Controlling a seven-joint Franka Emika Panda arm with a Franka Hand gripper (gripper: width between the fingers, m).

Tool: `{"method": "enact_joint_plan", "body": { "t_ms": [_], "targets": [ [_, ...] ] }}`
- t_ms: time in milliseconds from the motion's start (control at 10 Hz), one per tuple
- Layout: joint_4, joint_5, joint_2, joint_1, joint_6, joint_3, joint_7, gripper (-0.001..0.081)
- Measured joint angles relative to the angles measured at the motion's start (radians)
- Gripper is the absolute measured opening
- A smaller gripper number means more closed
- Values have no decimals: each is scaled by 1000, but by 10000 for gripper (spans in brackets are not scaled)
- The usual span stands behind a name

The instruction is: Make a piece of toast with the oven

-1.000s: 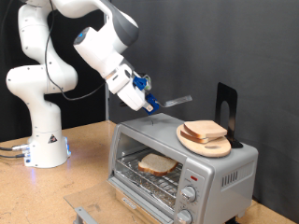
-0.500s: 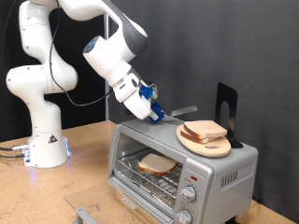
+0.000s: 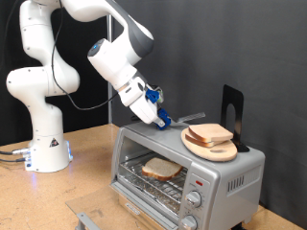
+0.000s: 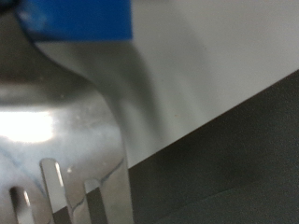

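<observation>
The gripper [image 3: 161,119] is hovering just above the top of the oven [image 3: 184,165], with a slotted metal spatula at its blue fingers. The spatula's blade is pointing towards the bread slices [image 3: 210,134] stacked on a round wooden board [image 3: 209,149]. One piece of toast [image 3: 161,169] is lying on the wire rack inside the oven, near the counter's [image 3: 86,158] back edge.
</observation>
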Motion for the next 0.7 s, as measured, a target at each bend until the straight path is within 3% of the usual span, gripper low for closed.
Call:
{"method": "enact_joint_plan", "body": {
  "t_ms": [300,700],
  "targets": [
    [0,-2,0,-7,4,-2,-4,806],
    [2,220,-8,-9,23,-30,-244,806]
  ]
}}
